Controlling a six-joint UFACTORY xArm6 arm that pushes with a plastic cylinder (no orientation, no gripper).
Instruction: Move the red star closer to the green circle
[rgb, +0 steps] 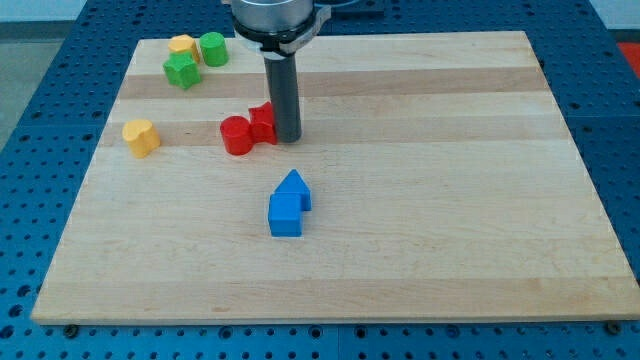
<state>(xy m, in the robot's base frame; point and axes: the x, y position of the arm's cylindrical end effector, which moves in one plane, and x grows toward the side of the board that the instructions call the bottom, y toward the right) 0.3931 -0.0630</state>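
Note:
The red star (262, 122) lies left of centre in the upper half of the board, touching a red round block (237, 135) on its left. My tip (288, 137) stands right against the star's right side. The green circle (213, 48) sits near the view's top left, beside a yellow block (183, 47) and a green star-like block (182, 70). The red star is well below and to the right of the green circle.
A yellow block (141, 136) lies at the view's left. Two blue blocks (289, 203) sit together near the middle, below my tip. The wooden board (450, 200) rests on a blue perforated table.

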